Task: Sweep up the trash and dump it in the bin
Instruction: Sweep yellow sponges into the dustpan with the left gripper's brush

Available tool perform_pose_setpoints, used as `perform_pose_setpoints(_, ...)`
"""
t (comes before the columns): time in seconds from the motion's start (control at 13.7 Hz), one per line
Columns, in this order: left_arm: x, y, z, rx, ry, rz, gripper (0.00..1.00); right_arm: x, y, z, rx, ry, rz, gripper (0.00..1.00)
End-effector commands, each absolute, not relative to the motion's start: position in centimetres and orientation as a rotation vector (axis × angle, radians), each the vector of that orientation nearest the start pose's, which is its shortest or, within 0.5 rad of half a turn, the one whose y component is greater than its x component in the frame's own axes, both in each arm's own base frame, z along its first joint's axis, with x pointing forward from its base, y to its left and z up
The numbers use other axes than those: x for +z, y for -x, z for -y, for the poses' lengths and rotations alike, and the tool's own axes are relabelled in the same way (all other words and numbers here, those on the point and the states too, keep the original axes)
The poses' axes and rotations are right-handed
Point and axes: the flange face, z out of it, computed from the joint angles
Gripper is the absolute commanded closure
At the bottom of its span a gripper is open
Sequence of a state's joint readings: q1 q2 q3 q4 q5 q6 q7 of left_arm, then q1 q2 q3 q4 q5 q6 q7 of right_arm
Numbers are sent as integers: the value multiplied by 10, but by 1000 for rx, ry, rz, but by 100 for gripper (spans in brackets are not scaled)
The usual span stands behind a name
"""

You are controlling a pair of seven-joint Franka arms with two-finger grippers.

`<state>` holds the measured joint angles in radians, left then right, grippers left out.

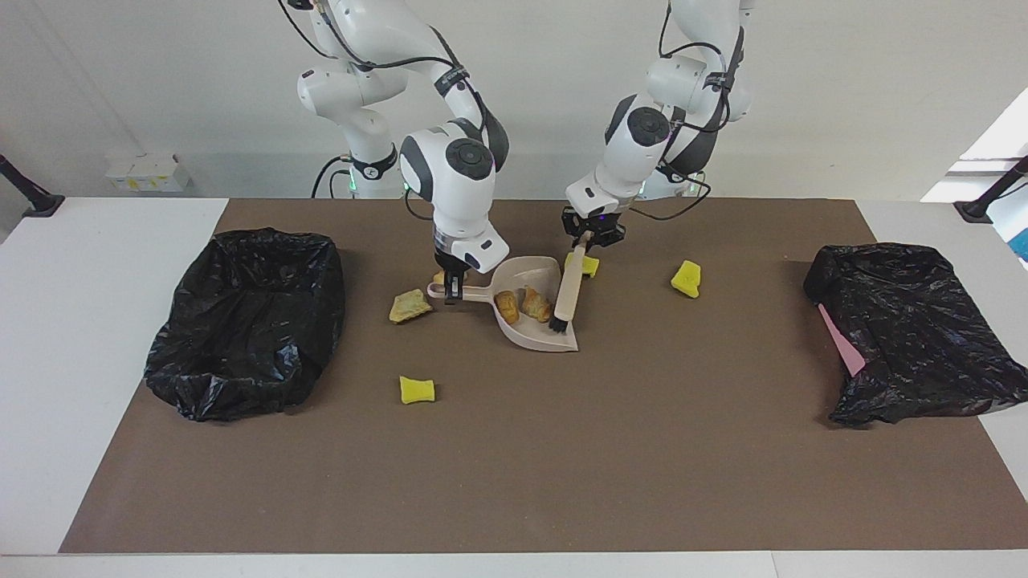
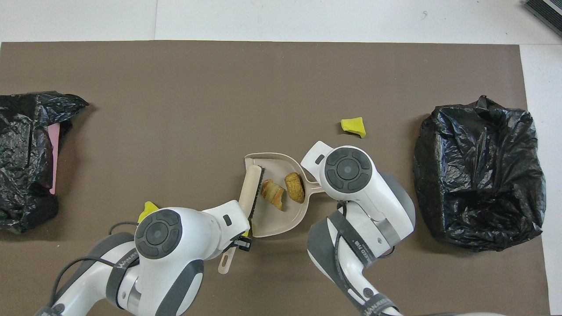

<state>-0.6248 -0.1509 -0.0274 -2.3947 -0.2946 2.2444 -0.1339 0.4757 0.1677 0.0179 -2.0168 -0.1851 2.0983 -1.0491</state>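
The dustpan [image 1: 536, 315] and the brush [image 1: 569, 291] are beige; the brush's bristles are black. Two lumps [image 1: 522, 305] in the pan are golden brown. Sponge chunks [image 1: 417, 389] are bright yellow. Both bin bags [image 1: 249, 321] are glossy black. The mat [image 1: 514, 466] is plain brown on a white bench [image 1: 72, 337].

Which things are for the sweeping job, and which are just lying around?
For the job: brush, dustpan, two bread lumps in it, yellow sponge bits, tan lump, black-bagged bins.
Just lying about: white box by the wall, black post.
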Motion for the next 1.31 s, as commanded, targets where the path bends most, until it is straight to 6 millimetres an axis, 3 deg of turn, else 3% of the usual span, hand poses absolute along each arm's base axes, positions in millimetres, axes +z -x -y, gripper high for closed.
perform_pose_setpoints(0.0, 425, -372, 276, 153, 3354, -433, 100, 370, -507, -261, -171, -2048, -2184, 100)
perform_pose_setpoints(0.15, 430, -371, 263, 276, 3319, -163, 100, 370, -507, -262, -168, -2046, -2186, 100)
perform_pose_setpoints(0.36, 427, -363, 243, 354, 3115, 63, 100, 371, -507, -262, -157, -2043, -2187, 100)
perform_pose_setpoints(0.73, 425, -371, 172, 412, 2862, 587, 100, 371, -508, -264, -148, -2037, -2193, 100)
perform_pose_setpoints(0.95, 426, -370, 149, 395, 2676, 921, 100, 371, -508, -264, -148, -2037, -2193, 100)
perform_pose_setpoints(1.16, 411, -339, 137, 368, 2685, 947, 100, 371, -508, -264, -147, -2030, -2197, 100)
perform_pose_setpoints(1.24, 398, -329, 140, 357, 2706, 918, 100, 372, -508, -264, -145, -2026, -2200, 100)
